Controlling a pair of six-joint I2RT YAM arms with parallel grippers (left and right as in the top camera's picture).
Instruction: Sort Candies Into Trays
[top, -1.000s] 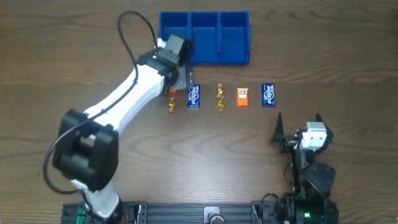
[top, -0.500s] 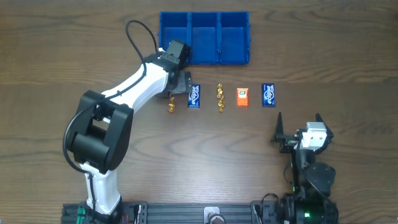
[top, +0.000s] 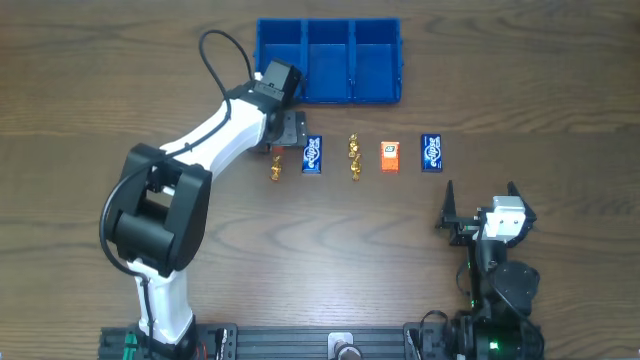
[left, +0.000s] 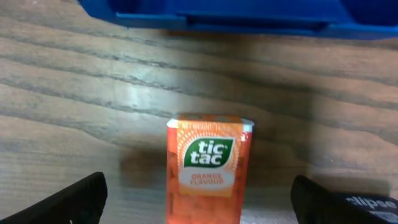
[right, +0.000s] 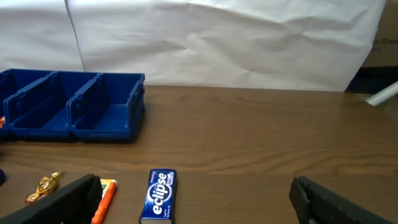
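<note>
One orange item looks sorted already: the blue tray (top: 328, 60) has something orange in its left compartment, while gold-wrapped candies (top: 276, 172), blue mint packs (top: 431, 152) and an orange mint box (top: 389, 156) lie in a row on the desk (top: 560, 110) just below it. The left pincer (left: 199, 186) hangs wide open either side of a second orange box (left: 208, 171) near the tray's front wall, gripping nothing, so a further pickup seems the step in hand. The right pincer (top: 480, 190) sits parted and empty by its base, well apart from the row.
</note>
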